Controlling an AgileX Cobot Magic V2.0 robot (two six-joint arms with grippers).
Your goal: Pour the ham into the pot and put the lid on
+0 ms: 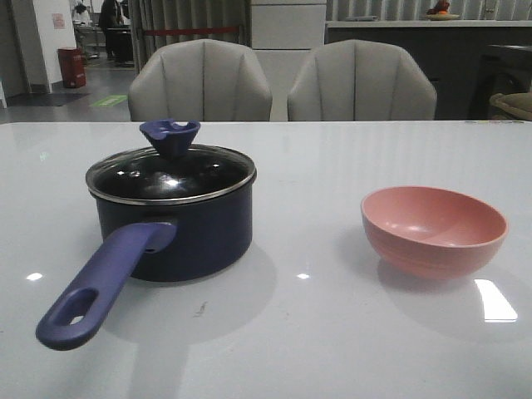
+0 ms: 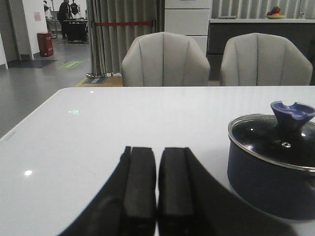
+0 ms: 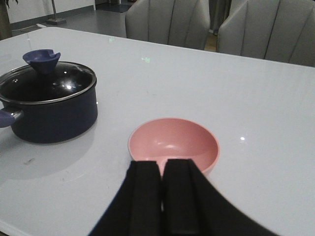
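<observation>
Both tools closed and empty, pot covered, bowl bare.

Left tool (image 2: 156,189) shows its black padded fingers pressed together, gripping nothing, low over the glossy white tabletop (image 1: 332,332) just beside the pot (image 1: 179,229); the right tool (image 3: 162,194) is likewise shut and empty at the near rim of the bowl (image 1: 434,229). The dark navy pot, round with a long purple-blue handle, already carries the lid (image 1: 170,170), clear glass in a metal rim under a flared blue knob. No ham shows anywhere; the smooth salmon-pink bowl looks empty, so the pieces are probably inside the pot, hidden by glare. The risks I judge: a tool nudging the handle could spin the pot and unseat the lid on the slick surface.
</observation>
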